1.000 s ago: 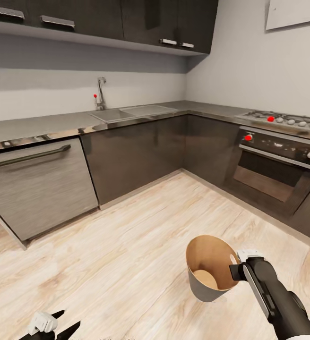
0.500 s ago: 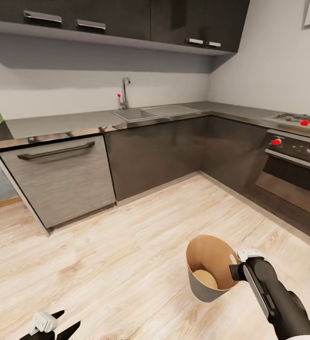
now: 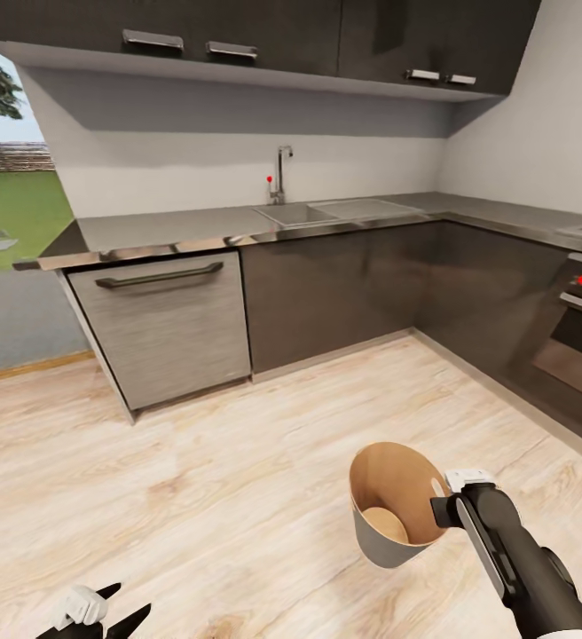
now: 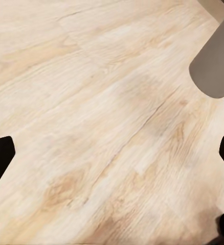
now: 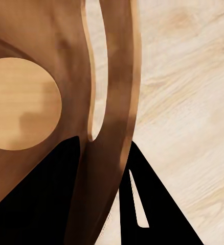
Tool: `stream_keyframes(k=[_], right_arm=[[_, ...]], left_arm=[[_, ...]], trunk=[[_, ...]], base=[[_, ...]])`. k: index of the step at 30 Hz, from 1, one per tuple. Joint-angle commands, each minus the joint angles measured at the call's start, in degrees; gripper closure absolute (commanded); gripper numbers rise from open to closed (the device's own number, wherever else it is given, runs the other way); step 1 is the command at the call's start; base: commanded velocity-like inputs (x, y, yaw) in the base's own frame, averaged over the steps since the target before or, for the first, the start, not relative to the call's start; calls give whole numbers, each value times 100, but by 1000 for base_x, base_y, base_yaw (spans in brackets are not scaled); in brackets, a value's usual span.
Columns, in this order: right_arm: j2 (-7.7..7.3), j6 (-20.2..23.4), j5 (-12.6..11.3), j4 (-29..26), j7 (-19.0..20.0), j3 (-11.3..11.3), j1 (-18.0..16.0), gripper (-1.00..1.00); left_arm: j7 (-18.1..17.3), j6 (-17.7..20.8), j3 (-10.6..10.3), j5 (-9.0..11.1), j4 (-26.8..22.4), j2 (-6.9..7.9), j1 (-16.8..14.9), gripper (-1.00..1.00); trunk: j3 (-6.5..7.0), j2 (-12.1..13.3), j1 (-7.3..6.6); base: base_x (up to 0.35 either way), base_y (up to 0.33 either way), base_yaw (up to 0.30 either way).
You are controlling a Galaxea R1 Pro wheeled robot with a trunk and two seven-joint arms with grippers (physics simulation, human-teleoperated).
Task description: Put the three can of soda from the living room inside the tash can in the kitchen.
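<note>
One pale grey tapered bin with a tan-brown inside (image 3: 396, 517) hangs tilted above the light wood plank floor (image 3: 238, 461), its rim clenched between the fingers of the right gripper (image 3: 447, 499); the right wrist view shows one dark finger (image 5: 35, 189) inside the wall and one outside. Low at the left, the left gripper (image 3: 105, 612) hangs spread wide, grasping nothing. Dark kitchen cabinets (image 3: 344, 284) and a steel sink (image 3: 340, 211) stand well beyond.

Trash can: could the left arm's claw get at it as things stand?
Probably yes. The left claw hangs open and empty, with bare wood floor between it and the trash can. But the right claw already grips the can's rim, lifted and tilted.
</note>
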Motion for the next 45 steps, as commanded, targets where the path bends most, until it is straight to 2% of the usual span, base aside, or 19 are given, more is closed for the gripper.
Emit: stream_keyframes(k=[1, 45], right_arm=[[1, -2, -44, -2, 3, 4, -2, 100], [2, -2, -44, 12, 3, 11, -2, 100]], left_arm=[[1, 0, 2, 0, 0, 0, 0, -100], [1, 0, 0, 0, 0, 0, 0, -100]], trunk=[[1, 0, 0], [1, 0, 0]], base=[[0, 0, 291], [0, 0, 292]])
